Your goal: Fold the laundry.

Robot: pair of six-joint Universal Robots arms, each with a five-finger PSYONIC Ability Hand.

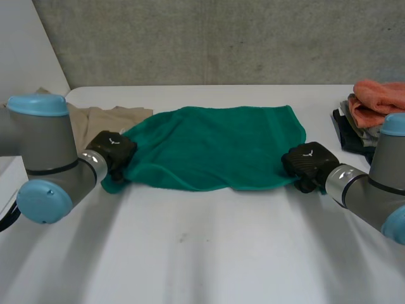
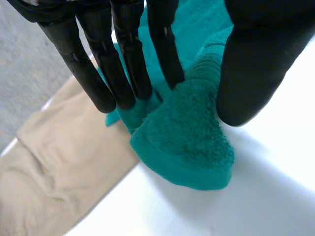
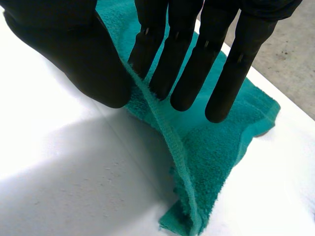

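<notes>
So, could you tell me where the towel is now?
In the head view the towel lies across the table, its near corners pinched by the left robot hand and right robot hand, with a beige garment at its left end.

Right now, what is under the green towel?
Mostly white table; at its left corner the green towel overlaps a beige cloth. Whatever lies beneath its middle is covered.

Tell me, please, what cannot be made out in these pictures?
Head view: the beige garment, near part behind the left arm.
Head view: the clothes pile, cut off by the edge and partly behind the right arm.
Head view: the green towel, near corners covered by the left hand and right hand.
</notes>
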